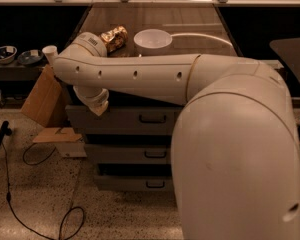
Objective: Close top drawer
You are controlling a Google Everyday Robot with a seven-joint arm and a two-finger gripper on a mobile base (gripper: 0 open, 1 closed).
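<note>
Grey and flat-fronted, the top drawer [125, 120] looks like a wide, stiff box on slides: weighty perhaps, but free-rolling and not fragile. I'd say it needs no grasp, just a flat push on the front, near the handle [152, 119]. Its long axis runs left to right and its face points out into the room. It seems to stand out a little. The gripper [96, 104] hangs left of the handle, close to the front's upper edge. Open or closed, I cannot tell.
</note>
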